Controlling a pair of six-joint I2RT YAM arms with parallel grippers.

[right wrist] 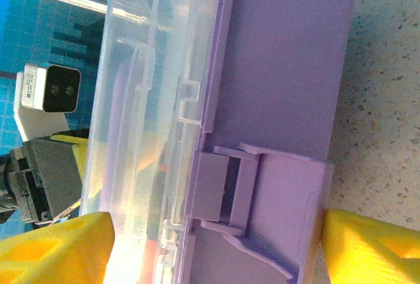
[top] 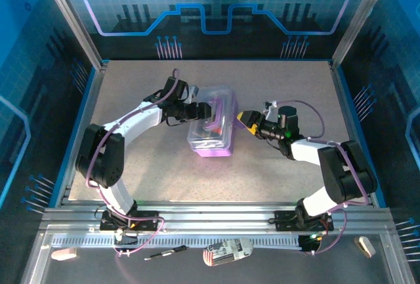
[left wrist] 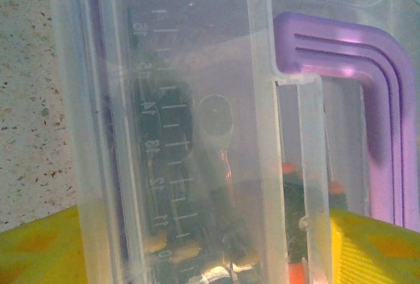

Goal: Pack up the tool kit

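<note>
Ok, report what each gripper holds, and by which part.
Left gripper looks clamped on the tool kit by its clear lid, beside the purple handle. Right gripper straddles its latch side; it is open and holds nothing.

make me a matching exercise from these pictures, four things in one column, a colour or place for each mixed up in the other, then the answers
Column one:
1. tool kit lid
2. tool kit base
3. left gripper
4. right gripper

Column two:
A. purple
B. at the kit's right side, top view
C. clear
D. at the kit's left side, top view

Pairs: 1-C, 2-A, 3-D, 4-B
</note>
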